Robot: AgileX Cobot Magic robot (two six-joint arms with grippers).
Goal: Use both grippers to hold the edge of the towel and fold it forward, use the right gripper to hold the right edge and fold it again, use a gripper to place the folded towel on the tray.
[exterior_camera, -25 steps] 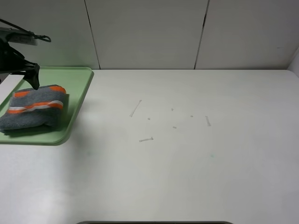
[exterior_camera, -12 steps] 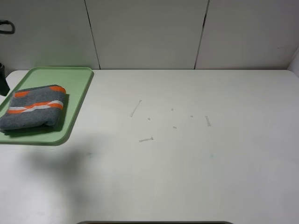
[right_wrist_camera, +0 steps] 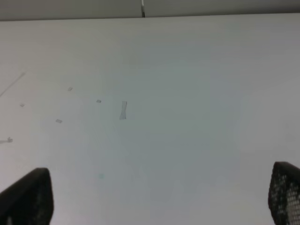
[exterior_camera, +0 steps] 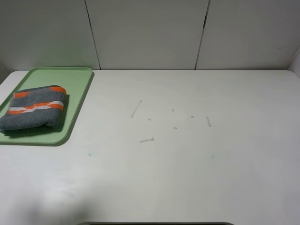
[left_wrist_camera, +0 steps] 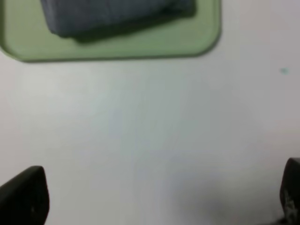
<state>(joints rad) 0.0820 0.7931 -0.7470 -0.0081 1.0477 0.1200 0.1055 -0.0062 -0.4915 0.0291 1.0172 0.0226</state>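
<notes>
The folded grey towel [exterior_camera: 33, 110] with orange and white stripes lies on the green tray [exterior_camera: 77, 101] at the far left of the table. It shows blurred in the left wrist view [left_wrist_camera: 112, 14], on the tray [left_wrist_camera: 140, 47]. No arm shows in the exterior high view. My left gripper [left_wrist_camera: 157, 194] is open and empty over bare table, apart from the tray. My right gripper [right_wrist_camera: 157, 197] is open and empty over the bare table, far from the towel.
The white table [exterior_camera: 187, 159] carries a few small pale scuff marks [exterior_camera: 146, 139] near its middle. A panelled wall [exterior_camera: 150, 33] rises behind the table's back edge.
My left arm has drawn back from above the tray and left the exterior high view. The towel stays folded on the tray.
</notes>
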